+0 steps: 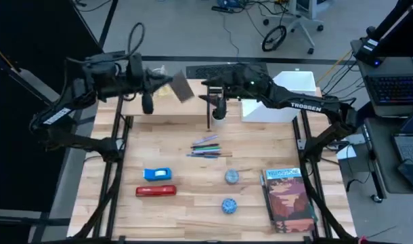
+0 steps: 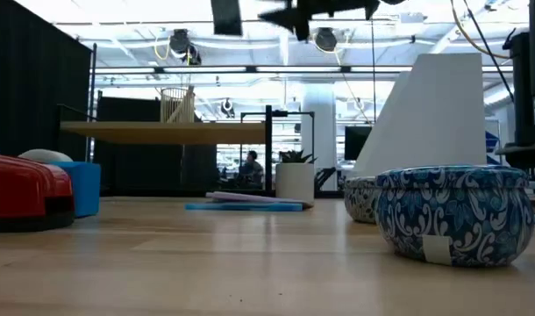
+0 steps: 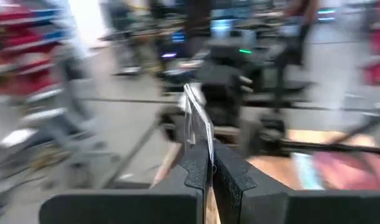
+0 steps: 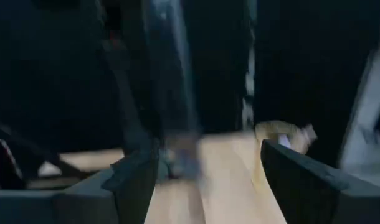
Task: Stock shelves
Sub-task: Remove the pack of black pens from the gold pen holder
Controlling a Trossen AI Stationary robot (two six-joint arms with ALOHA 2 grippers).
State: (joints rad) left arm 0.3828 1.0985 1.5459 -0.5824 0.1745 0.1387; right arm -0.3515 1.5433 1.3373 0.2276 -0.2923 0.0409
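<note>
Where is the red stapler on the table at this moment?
In the high view, the red stapler lies on the table's left half, beside the blue tape dispenser, on its near side.

The tabletop [image 1: 193, 203] is light wood planks with a smooth, slightly shiny finish. The low shelf [image 2: 162, 132] is a board of the same pale wood on a thin black metal leg [image 2: 268, 154]. The file holder [image 1: 291, 85] looks like matt white plastic or card. The two round tins [image 2: 452, 215] have a glossy blue and white pattern. The red stapler [image 2: 22, 193] is shiny plastic. The book [image 1: 288, 200] has a glossy paper cover. Both arms are matt dark plastic or metal.
</note>
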